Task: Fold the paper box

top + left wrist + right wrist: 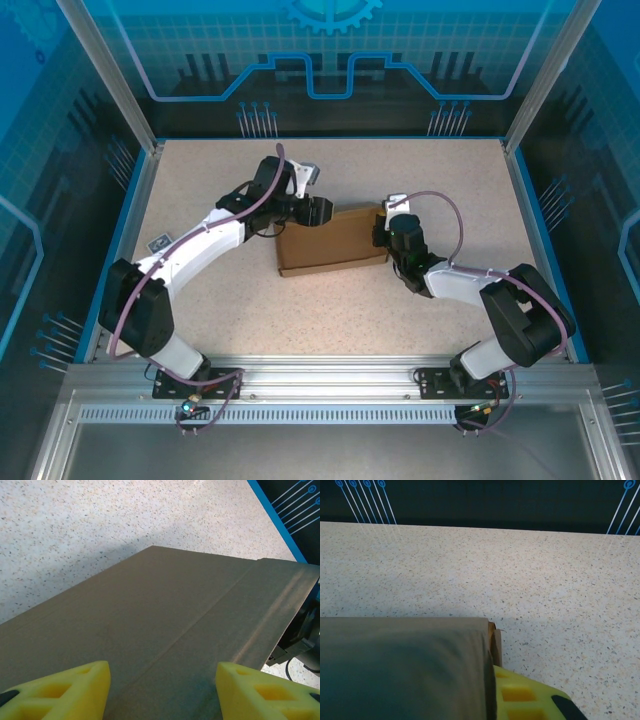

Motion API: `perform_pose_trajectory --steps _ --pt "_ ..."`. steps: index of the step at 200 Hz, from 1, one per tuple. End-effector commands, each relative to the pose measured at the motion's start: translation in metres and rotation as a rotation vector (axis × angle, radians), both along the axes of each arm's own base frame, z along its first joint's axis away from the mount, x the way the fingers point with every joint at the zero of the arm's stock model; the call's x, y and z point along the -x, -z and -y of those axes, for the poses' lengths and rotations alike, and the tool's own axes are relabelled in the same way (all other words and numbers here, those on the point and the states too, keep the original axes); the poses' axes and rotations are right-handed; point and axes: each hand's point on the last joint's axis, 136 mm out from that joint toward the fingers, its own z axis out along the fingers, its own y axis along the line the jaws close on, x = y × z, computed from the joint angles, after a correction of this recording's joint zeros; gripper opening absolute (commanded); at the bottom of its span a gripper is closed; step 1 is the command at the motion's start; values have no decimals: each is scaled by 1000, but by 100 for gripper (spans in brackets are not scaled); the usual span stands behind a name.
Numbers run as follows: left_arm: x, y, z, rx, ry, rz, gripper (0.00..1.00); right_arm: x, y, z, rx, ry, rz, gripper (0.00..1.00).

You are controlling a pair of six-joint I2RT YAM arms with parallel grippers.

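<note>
Brown corrugated cardboard, matte and smooth-faced, makes up the paper box point(335, 243), a shallow rectangular form lying flat on the speckled, stone-look table point(250, 310) between the two claws. The left claw point(318, 212) sits at the box's far left corner. In the left wrist view its jaws stand well apart, and the wedge-shaped yellow foam fingertips point(75, 687), moulded with square hollows, have nothing between them but the broad panel below. That panel stretches away ahead of the claw, crossed by a straight crease that runs forward to a raised flap on the right.

The right claw point(383, 232) meets the box's right edge. Its jaws are nearly together, pinching a cardboard wall. In the right wrist view one yellow foam pad point(520, 695) lies flat against the wall's cut edge, where the fluted core shows. The other finger is hidden behind the dark, softly curved sheet that spreads to the left of that pad. Bare gritty tabletop runs ahead of this claw.
</note>
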Motion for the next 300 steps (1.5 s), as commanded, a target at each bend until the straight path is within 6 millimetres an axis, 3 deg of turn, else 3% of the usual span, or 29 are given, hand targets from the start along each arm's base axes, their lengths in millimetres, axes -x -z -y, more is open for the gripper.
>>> perform_pose_trajectory --steps 1,52,103,148,166,191,218,254,300 --pt "8 9 7 13 46 -43 59 13 18 2 46 -6 -61 12" --pt "12 24 7 9 44 -72 58 25 17 4 50 -17 -76 24" --pt "13 32 7 3 41 -83 58 56 10 20 71 -13 -97 36" --pt "16 42 7 -4 41 -95 57 69 -47 23 86 -75 -46 41" --pt "17 49 7 -5 36 -104 57 66 -73 16 62 -118 -22 45" --pt "20 58 8 -8 39 -121 57 53 -90 6 13 -180 -60 52" --pt "23 67 8 -10 36 -135 57 25 -84 -2 -21 -228 -187 55" --pt "25 74 11 -9 39 -148 56 -9 -45 -11 -56 -262 -386 57" --pt "27 80 14 -17 43 -159 56 -33 5 -9 -53 -245 -520 57"
